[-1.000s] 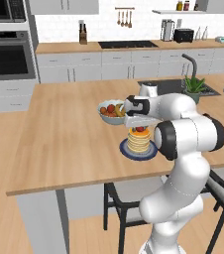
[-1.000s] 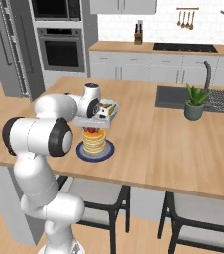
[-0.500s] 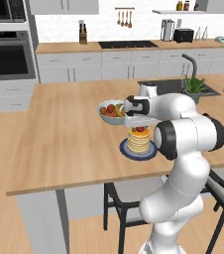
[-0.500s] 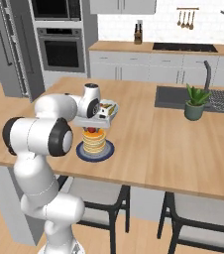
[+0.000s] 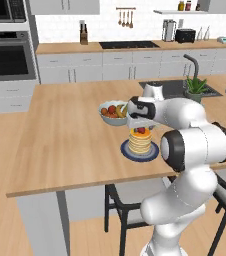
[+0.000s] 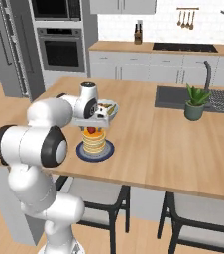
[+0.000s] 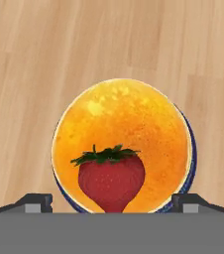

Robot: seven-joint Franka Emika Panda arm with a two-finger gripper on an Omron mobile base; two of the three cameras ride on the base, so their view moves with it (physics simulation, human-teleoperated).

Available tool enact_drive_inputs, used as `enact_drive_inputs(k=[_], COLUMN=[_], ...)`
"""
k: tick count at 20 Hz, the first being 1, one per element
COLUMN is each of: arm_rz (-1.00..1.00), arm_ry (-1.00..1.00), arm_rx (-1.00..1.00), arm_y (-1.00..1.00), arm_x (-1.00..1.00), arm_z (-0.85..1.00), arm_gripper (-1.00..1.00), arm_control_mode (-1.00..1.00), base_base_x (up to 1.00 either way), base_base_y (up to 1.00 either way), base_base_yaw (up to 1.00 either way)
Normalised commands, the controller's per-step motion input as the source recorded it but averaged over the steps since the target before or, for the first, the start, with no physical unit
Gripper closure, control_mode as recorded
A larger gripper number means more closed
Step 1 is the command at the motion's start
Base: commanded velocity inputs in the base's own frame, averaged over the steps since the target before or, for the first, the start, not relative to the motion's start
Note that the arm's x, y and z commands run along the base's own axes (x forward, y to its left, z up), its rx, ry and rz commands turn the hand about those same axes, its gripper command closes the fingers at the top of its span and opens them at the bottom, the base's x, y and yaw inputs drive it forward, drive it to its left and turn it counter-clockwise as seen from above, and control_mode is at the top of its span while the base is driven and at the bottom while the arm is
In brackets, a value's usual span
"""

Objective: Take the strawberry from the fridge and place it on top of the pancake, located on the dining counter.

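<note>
The strawberry (image 7: 111,179) lies on top of the pancake (image 7: 129,124), a golden stack on a dark blue plate (image 5: 126,151) on the dining counter (image 5: 65,135). My gripper (image 7: 113,203) hangs straight above it, open. Its two fingertips (image 7: 34,202) stand wide apart on either side of the berry and do not touch it. From the base views, the gripper (image 5: 139,124) (image 6: 90,123) sits just over the strawberry (image 5: 141,130) (image 6: 90,130) and the pancake (image 6: 94,143). The grey fridge (image 6: 5,49) stands at the far left, doors shut.
A grey fruit bowl (image 5: 113,113) (image 6: 107,108) sits right behind the plate, close to the hand. The sink (image 6: 178,96), faucet (image 6: 205,74) and a potted plant (image 6: 195,101) are to the right. Dark stools (image 6: 193,213) stand under the counter's near edge.
The jaws have spread wide and let go of the strawberry, which now rests on the pancake. The arm has shifted a little.
</note>
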Motion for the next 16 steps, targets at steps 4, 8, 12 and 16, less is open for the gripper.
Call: enact_drive_inputs(k=[4,8,12,16], arm_rz=[0.0,0.0,-0.01,-0.03], arm_ry=[-0.19,-0.17,-0.09,-0.08], arm_rx=[-0.02,0.0,0.0,0.0], arm_y=[0.0,0.0,-0.09,-0.23], arm_x=[-0.83,-0.96,-0.93,-0.69], arm_z=[0.3,0.23,0.31,0.46], arm_gripper=[-1.0,-1.0,-1.0,-1.0], arm_control_mode=[-1.0,-1.0,-1.0,-1.0], base_base_x=[0.0,0.0,0.0,0.0], base_base_y=[0.0,0.0,0.0,0.0], base_base_yaw=[0.0,0.0,0.0,0.0])
